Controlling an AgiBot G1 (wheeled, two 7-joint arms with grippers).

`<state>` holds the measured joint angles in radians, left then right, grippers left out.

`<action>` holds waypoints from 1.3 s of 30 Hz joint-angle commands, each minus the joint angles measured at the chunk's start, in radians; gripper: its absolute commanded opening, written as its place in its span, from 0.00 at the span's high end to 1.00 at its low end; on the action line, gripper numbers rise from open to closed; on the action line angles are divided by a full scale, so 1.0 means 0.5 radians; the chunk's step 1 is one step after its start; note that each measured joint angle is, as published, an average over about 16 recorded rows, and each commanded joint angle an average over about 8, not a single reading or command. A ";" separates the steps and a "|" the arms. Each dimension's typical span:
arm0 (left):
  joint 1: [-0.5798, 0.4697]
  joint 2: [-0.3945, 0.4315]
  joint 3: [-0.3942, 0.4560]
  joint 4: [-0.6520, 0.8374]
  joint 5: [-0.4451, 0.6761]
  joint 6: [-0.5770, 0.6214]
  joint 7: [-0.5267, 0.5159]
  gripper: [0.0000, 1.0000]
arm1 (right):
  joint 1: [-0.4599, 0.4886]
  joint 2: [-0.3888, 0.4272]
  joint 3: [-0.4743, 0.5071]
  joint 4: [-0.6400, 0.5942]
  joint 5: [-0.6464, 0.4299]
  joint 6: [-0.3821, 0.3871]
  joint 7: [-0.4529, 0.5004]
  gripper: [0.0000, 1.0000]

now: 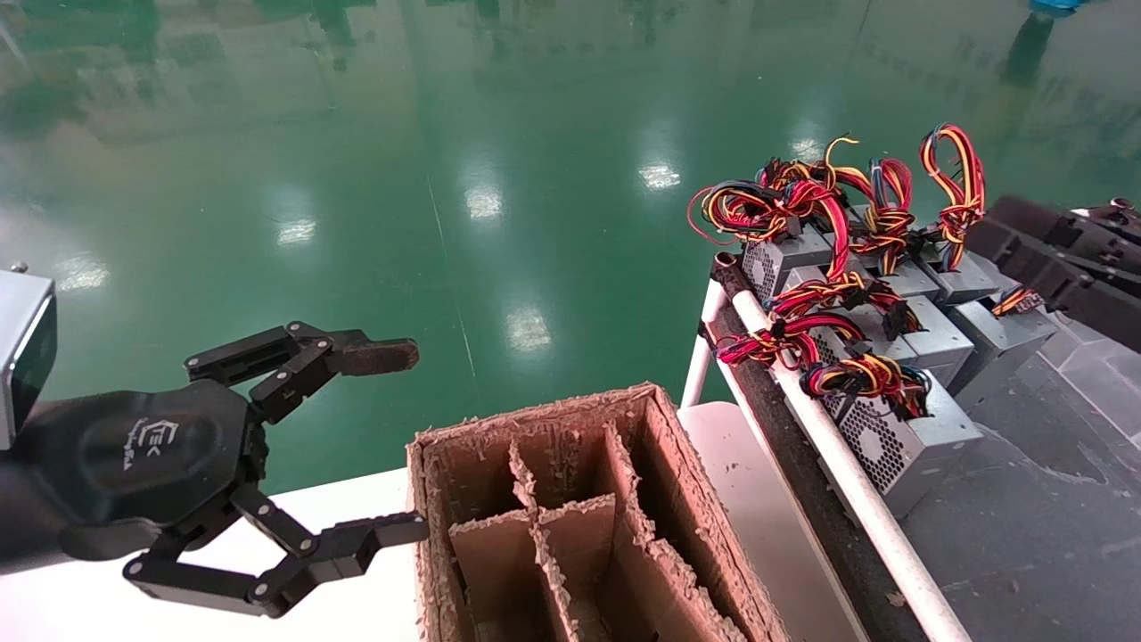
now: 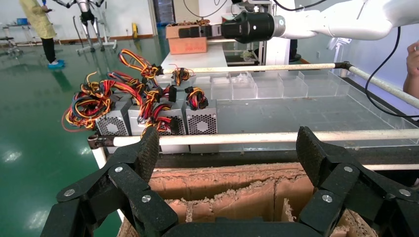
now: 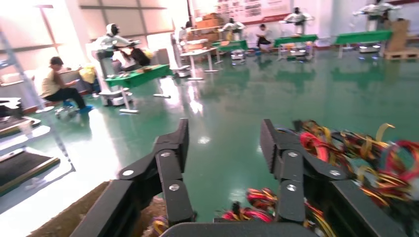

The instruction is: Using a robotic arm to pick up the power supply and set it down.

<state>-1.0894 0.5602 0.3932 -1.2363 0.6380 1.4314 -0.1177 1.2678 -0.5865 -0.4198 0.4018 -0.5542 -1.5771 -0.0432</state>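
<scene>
Power supplies [image 1: 900, 437] sit in a tight cluster at the far-left corner of the rack [image 1: 1025, 535], fan grilles facing its white left rail, their red, yellow and black wires [image 1: 802, 205] heaped on top; none is lifted. The task looks barely begun: nothing is gripped and nothing has been set down. The right gripper [image 3: 225, 143] hangs above the wire bundles at the rack's far side, fingers apart by a moderate gap and empty; in the head view only its black body shows at the right edge [image 1: 1061, 254]. The left gripper [image 1: 392, 441] hovers beside the left wall of the cardboard box [image 1: 570, 428], spread wide and empty, over the white table [image 1: 89, 606]. What is left, by my reading, is the whole job: come down on one supply, close on its metal case, lift it over the rail and put it down, probably into one of the box's divided cells, all of which look unfilled. Room is tight. The supplies touch one another, so fingers have little gap between cases, and the loose wires could snag. The rail stands between rack and box, and the box's torn dividers leave narrow slots. Above the rack the space is open.
</scene>
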 commanded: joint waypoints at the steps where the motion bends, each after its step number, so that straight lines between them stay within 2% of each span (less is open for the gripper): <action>1: 0.000 0.000 0.000 0.000 0.000 0.000 0.000 0.00 | -0.006 -0.002 0.006 0.046 -0.007 0.001 0.018 0.00; 39: 0.000 0.000 0.000 0.000 0.000 0.000 0.000 0.00 | -0.272 -0.035 0.198 1.248 -0.249 0.114 0.328 0.00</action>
<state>-1.0894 0.5602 0.3932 -1.2362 0.6380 1.4313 -0.1177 1.1318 -0.6040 -0.3210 1.0254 -0.6785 -1.5201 0.1209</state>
